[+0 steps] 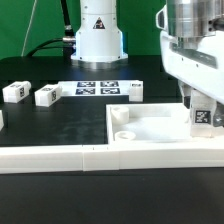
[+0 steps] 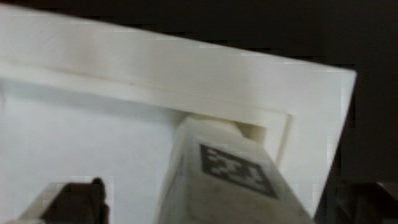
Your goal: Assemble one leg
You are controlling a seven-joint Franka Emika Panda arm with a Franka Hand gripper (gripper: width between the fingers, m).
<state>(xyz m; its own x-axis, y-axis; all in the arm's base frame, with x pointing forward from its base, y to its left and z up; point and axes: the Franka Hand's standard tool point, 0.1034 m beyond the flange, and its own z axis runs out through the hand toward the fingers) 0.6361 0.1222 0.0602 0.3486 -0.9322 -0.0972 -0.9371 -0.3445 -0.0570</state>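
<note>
My gripper [image 1: 201, 108] hangs over the near right corner of the large white square panel [image 1: 150, 128]. A leg [image 1: 203, 116], a small white block with a black-and-white tag, stands upright between the jaws at that corner. In the wrist view the leg [image 2: 224, 168] reaches down into the panel's corner [image 2: 107, 110]. The dark fingers [image 2: 77, 202] stand wide on both sides of it. A clear gap shows on one side, so the jaws look open around the leg.
Four more legs [image 1: 13, 92] [image 1: 47, 95] [image 1: 133, 91] lie on the black table to the left of the panel and behind it. The marker board [image 1: 99, 88] lies in front of the arm's base. A long white rail [image 1: 90, 158] runs along the front.
</note>
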